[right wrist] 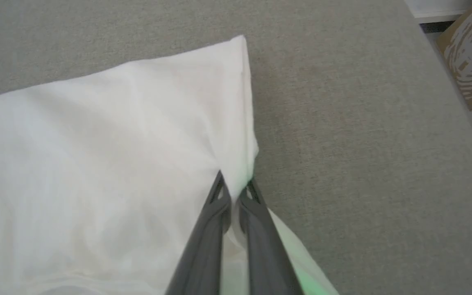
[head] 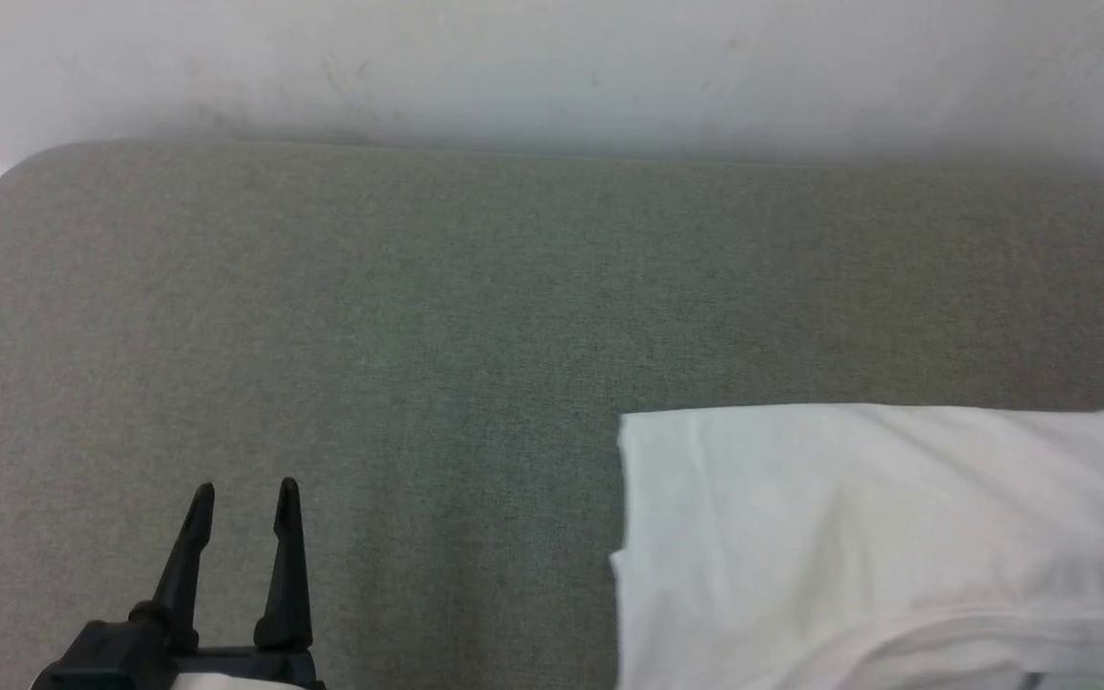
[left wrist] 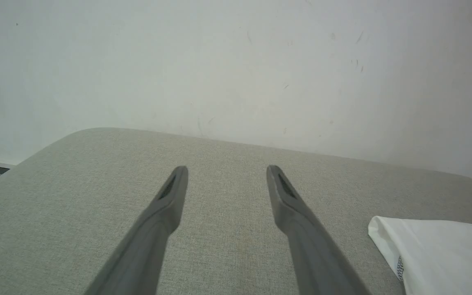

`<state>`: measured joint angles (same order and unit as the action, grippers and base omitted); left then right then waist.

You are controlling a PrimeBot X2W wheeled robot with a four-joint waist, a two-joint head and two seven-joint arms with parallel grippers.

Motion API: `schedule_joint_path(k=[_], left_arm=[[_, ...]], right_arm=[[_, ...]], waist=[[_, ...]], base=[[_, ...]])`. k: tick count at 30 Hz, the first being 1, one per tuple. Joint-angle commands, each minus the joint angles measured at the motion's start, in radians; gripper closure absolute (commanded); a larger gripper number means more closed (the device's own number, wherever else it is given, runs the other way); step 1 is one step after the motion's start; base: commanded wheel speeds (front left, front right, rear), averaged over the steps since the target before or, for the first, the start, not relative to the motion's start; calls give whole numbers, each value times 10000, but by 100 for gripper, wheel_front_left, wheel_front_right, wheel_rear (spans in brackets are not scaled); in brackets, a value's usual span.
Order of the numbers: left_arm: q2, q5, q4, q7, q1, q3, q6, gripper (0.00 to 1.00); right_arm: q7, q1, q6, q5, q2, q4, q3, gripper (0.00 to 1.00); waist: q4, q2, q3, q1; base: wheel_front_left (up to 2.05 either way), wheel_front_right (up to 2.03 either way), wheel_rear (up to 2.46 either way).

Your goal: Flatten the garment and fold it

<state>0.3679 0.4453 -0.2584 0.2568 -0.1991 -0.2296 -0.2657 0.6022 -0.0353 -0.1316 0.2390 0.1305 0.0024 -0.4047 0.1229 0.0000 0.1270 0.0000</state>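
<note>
The garment (head: 859, 517) is looking partly folded; right claw (right wrist: 236, 186) is pinching its edge for another fold, left claw (head: 245, 491) is hanging spread

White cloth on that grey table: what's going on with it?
A two-armed robot is folding a white garment on a grey padded table. The right gripper has its fingers pinched shut on the garment's edge, near a corner. The left gripper is open over bare table to the side, apart from the cloth. The garment lies mostly flat in a rough rectangle with a few wrinkles.
</note>
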Motion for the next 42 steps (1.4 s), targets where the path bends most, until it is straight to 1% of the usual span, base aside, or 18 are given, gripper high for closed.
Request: schedule_joint_path(k=[1, 5, 8, 12, 17, 22, 26, 29, 33, 42], left_arm=[[22, -27, 43, 16, -31, -9, 24, 0], [34, -13, 68, -33, -21, -76, 44, 0], [40, 2, 101, -76, -40, -124, 49, 0], [71, 24, 118, -139, -122, -149, 25, 0], [73, 58, 113, -180, -159, -204, 23, 0], [-12, 119, 142, -168, -90, -295, 72, 0], [-91, 174, 214, -137, -28, -328, 126, 0], [-140, 186, 263, -111, 44, -339, 158, 0], [-211, 196, 347, -80, 176, -356, 213, 0], [-438, 228, 635, -15, 470, -390, 379, 0]], right_arm=[[-124, 127, 9, -80, 140, -5, -242, 100], [-344, 75, 9, -206, 334, 132, -778, 100], [-476, 71, 9, -87, 228, 69, -656, 100], [-279, 92, 9, 418, -11, -480, 248, 100], [503, 42, 9, 1233, -231, -1430, 1755, 100], [1240, 19, 9, 1447, -255, -2321, 3255, 100], [1613, 131, 9, 1604, -304, -2607, 4234, 100], [1844, 215, 9, 1726, -414, -2483, 4631, 100], [1828, 389, 9, 1499, -441, -2036, 5027, 100], [1184, 1140, 9, 949, -692, -112, 5850, 100]], waist=[[-102, 0, -21, 0], [-213, 0, -38, 0], [-282, 0, -149, 0], [-366, 0, -317, 0], [-393, 0, -462, 0], [-250, 0, -408, 0], [-33, 0, -299, 0], [164, 0, -199, 0], [423, 0, -62, 0], [812, 0, 154, 0]], base=[[0, 0, 0], [0, 0, 0], [0, 0, 0], [0, 0, 0], [0, 0, 0], [0, 0, 0], [0, 0, 0], [0, 0, 0], [0, 0, 0], [0, 0, 0]])
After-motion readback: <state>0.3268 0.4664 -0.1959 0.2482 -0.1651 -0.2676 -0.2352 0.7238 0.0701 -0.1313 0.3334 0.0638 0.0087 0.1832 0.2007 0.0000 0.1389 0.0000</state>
